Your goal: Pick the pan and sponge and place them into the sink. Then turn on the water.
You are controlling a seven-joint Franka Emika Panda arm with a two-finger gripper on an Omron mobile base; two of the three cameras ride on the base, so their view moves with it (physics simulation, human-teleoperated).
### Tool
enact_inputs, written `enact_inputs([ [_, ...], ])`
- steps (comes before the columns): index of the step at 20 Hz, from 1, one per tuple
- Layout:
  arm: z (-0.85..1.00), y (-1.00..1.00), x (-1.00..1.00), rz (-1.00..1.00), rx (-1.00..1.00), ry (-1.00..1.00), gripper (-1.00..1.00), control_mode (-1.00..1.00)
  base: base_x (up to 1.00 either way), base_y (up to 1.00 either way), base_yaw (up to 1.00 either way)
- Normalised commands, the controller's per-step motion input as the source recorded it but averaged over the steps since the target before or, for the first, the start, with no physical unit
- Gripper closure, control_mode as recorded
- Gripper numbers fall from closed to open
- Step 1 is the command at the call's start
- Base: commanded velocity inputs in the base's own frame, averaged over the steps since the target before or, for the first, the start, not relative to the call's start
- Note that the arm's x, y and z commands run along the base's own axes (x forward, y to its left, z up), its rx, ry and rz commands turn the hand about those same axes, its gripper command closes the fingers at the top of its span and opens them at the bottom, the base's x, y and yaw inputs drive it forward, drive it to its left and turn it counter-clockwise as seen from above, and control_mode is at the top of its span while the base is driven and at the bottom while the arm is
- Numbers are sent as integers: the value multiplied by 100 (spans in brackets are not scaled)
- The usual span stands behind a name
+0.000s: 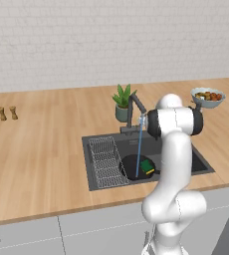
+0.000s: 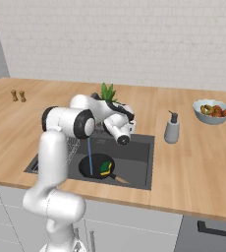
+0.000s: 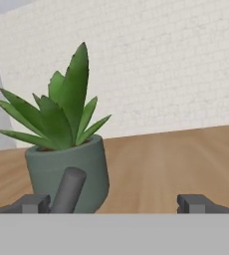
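Note:
The black pan (image 1: 132, 167) (image 2: 96, 165) lies in the dark sink (image 1: 202, 164) (image 2: 140, 165), right of the wire rack (image 1: 105, 162). On the pan's right side rests the green and yellow sponge (image 1: 147, 167) (image 2: 105, 168). A thin blue stream of water (image 1: 139, 147) (image 2: 89, 155) falls from the faucet (image 1: 134, 110) into the pan. My gripper (image 3: 114, 203) is up at the faucet and stands open. A grey faucet lever (image 3: 69, 189) rises between the fingers, close to the left fingertip (image 3: 34, 203). I cannot tell whether they touch.
A potted plant (image 1: 122, 102) (image 2: 107, 92) (image 3: 69, 149) stands right behind the faucet. A soap dispenser (image 2: 172, 128) is right of the sink and a fruit bowl (image 1: 207, 97) (image 2: 212, 110) farther right. Two small shakers (image 1: 7, 113) (image 2: 17, 95) sit far left.

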Motion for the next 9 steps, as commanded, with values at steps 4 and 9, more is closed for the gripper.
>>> enact_inputs([
  [4, -3, -51, 0, 0, 0, 0, -100, -100, 0, 0, 0],
  [9, 0, -23, 0, 0, 0, 0, -100, -100, 0, 0, 0],
])
